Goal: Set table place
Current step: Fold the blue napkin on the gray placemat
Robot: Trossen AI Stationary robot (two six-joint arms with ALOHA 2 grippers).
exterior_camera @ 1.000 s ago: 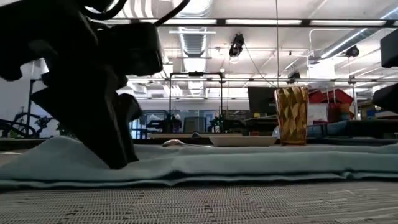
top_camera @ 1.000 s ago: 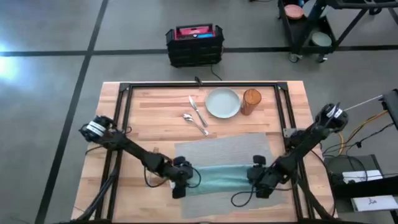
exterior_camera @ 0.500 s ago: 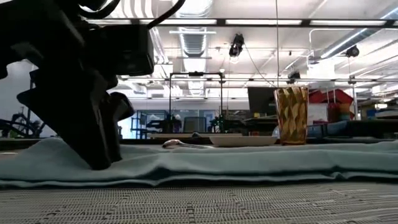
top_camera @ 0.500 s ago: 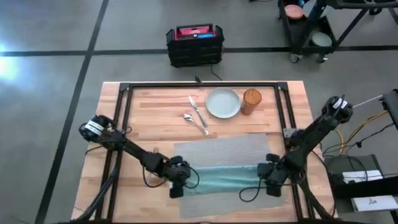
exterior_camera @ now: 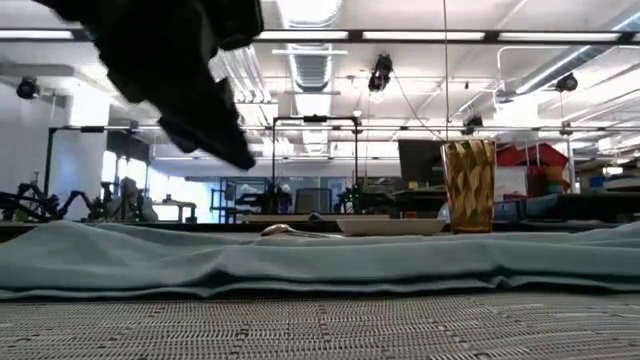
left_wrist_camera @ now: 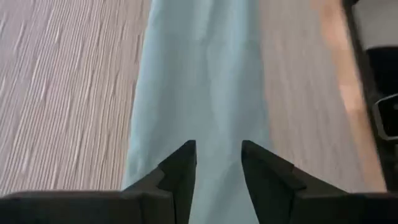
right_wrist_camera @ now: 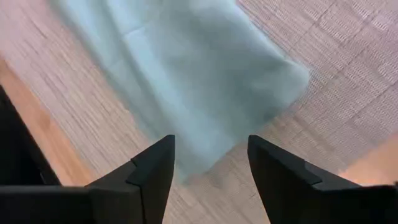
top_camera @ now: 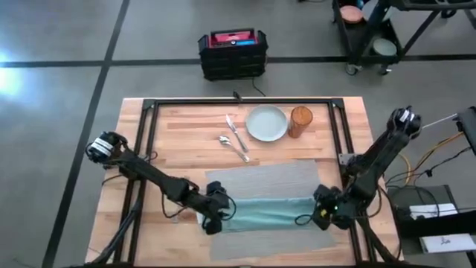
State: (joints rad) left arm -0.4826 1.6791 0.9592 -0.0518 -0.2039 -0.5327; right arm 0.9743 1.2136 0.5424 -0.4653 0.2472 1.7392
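With the napkin (top_camera: 266,213) lying as a long strip across the mat (top_camera: 266,181) at lower centre, both the left gripper (top_camera: 213,221) and right gripper (top_camera: 325,216) hang parted and empty at its ends, so, seemingly released, each should lift straight up to avoid dragging it.

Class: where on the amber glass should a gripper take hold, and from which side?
Grip the amber glass across its mid-wall from the side facing the right gripper. It stands upright, the plate crowds its other side, and the ribbed wall probably resists slipping.
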